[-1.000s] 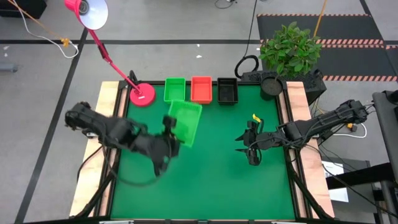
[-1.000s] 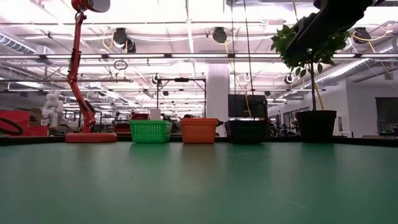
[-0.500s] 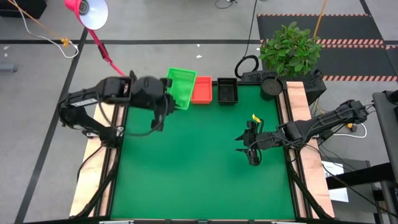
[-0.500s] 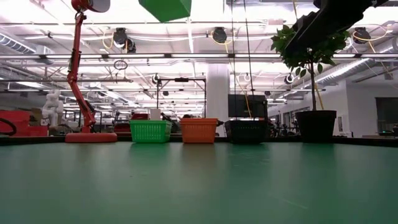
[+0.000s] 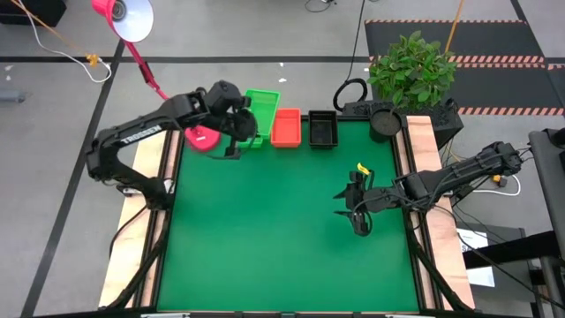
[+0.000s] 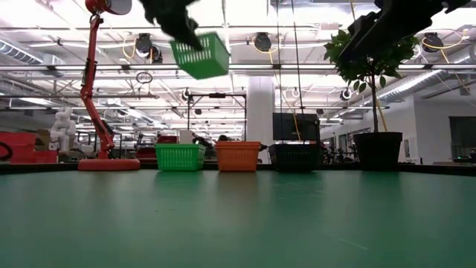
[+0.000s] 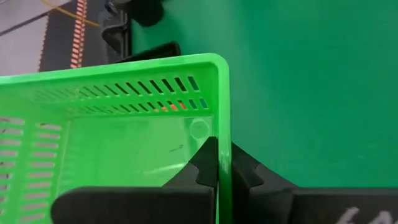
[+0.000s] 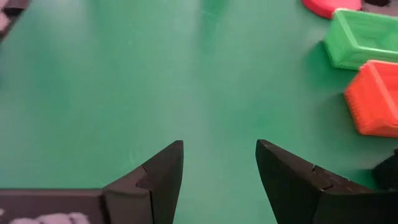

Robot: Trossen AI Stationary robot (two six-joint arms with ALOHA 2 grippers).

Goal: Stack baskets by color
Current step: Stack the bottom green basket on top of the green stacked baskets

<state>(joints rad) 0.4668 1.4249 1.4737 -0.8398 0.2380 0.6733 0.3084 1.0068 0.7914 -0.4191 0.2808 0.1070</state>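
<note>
White lettering, seemingly "TROSSEN", along the left arm [image 5: 141, 134] in the high view, too small to confirm letter by letter. Pale partial marks on the left wrist [image 7: 367, 214] and right wrist [image 8: 37, 219] housings, cut off and unreadable. No other legible text, labels or numbers anywhere else.

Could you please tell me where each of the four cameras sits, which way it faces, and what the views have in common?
High view: overhead, looking straight down; both arms show, left gripper by the row, right gripper mid-table.
Low view: table height, facing the room; the held green basket hangs above the stacks.
Left wrist view: past shut fingers pinching that basket's wall.
Right wrist view: past open fingers over the green mat.
Shared: high and low views both show the orange stack.
</note>
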